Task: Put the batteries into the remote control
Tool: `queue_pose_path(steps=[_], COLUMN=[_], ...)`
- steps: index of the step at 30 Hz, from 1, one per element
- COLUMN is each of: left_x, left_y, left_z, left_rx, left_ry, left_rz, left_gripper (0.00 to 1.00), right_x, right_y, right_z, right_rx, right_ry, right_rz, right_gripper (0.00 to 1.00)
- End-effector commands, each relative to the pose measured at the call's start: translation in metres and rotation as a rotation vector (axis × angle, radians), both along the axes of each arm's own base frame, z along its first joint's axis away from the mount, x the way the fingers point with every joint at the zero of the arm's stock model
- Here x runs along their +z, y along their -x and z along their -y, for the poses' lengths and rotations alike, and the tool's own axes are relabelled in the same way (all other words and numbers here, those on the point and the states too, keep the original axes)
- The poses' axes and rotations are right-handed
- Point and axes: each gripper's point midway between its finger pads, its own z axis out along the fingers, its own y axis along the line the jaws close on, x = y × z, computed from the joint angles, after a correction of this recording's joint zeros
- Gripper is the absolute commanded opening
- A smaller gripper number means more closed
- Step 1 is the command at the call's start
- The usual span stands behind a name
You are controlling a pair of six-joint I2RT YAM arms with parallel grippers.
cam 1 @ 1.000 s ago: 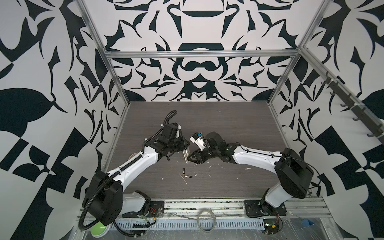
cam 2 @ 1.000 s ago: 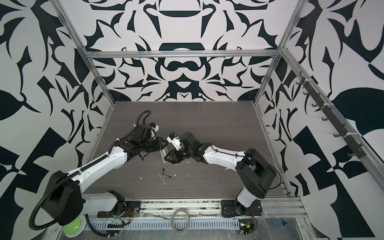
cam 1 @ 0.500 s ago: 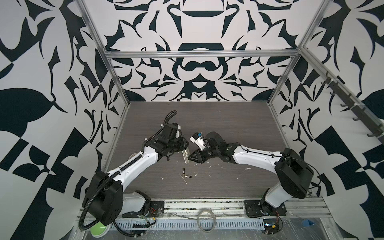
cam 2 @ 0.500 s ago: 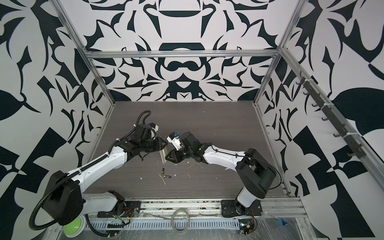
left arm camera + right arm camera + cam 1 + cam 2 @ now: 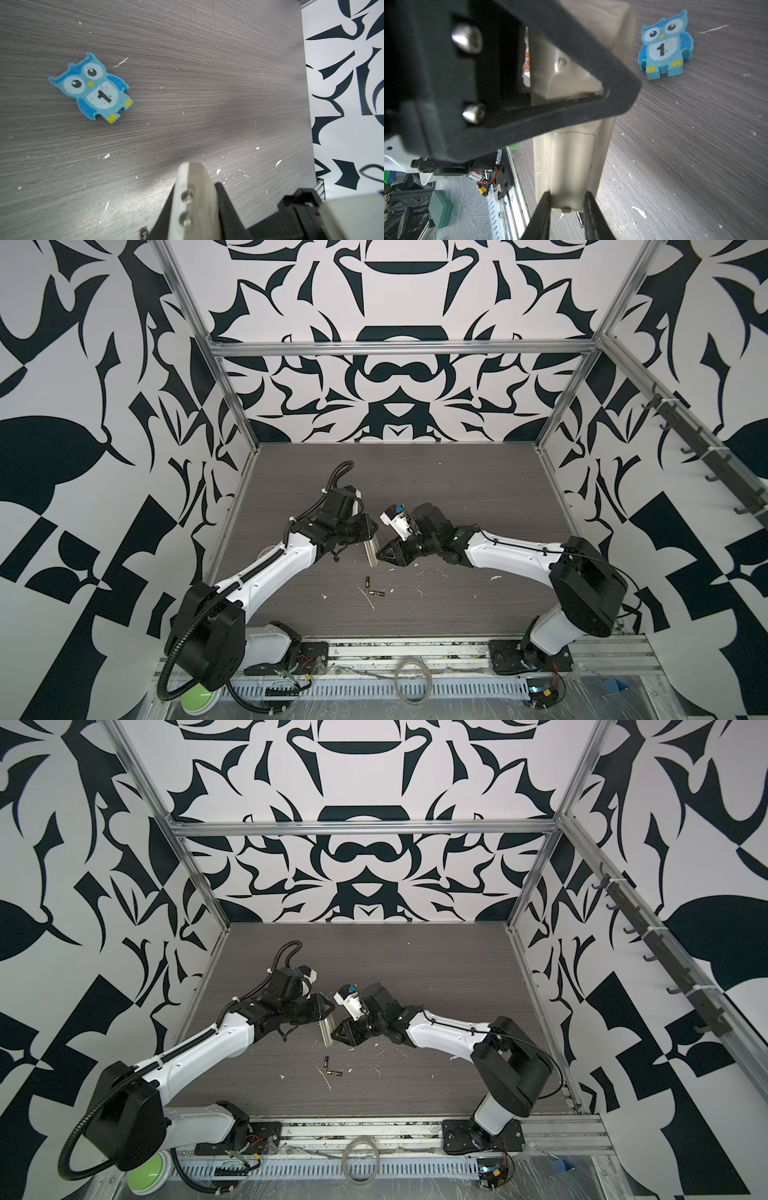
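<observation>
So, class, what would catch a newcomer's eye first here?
Mid-table, the left gripper clamps a long pale plastic remote control while the right gripper straddles its end. Two slim dark cylindrical batteries lie on the grey wood-grain table just in front, and a flat blue owl figure lies nearby.

This is a robotics laboratory cell, not a home or a shop: a grey wood-grain table [image 5: 457, 489] is closed in by an aluminium frame [image 5: 395, 347] and by walls [image 5: 395, 302] printed with a bold black and white pattern. A left arm [image 5: 282, 560] and a right arm [image 5: 511, 556] are bolted on a metal rail [image 5: 415, 649] at the front edge. Before this rail lie a slotted cable duct [image 5: 374, 691], a small circuit board [image 5: 476, 176] with open wires, and plastic sheet [image 5: 467, 207].
</observation>
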Motion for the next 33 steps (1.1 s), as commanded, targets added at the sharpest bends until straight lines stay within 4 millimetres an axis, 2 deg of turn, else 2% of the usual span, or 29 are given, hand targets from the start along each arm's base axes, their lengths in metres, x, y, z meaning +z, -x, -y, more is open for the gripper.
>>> queue_pose_path(steps=[1,11,33], left_x=[0.013,0.012,0.011], left_y=[-0.001,-0.001,-0.015], left_z=[0.008,0.006,-0.007], left_rx=[-0.014,-0.011,0.048], left_ry=[0.050,0.041,0.030], left_rz=[0.022,0.024,0.032], left_gripper=[0.00,0.00,0.00], right_x=[0.031,0.034,0.028], right_y=[-0.001,0.001,0.001], right_z=[-0.015,-0.014,-0.011], right_rx=[0.037,0.047,0.050], right_ry=[-0.094,-0.104,-0.072], right_rz=[0.056,0.070,0.077], right_gripper=[0.24,0.21,0.18])
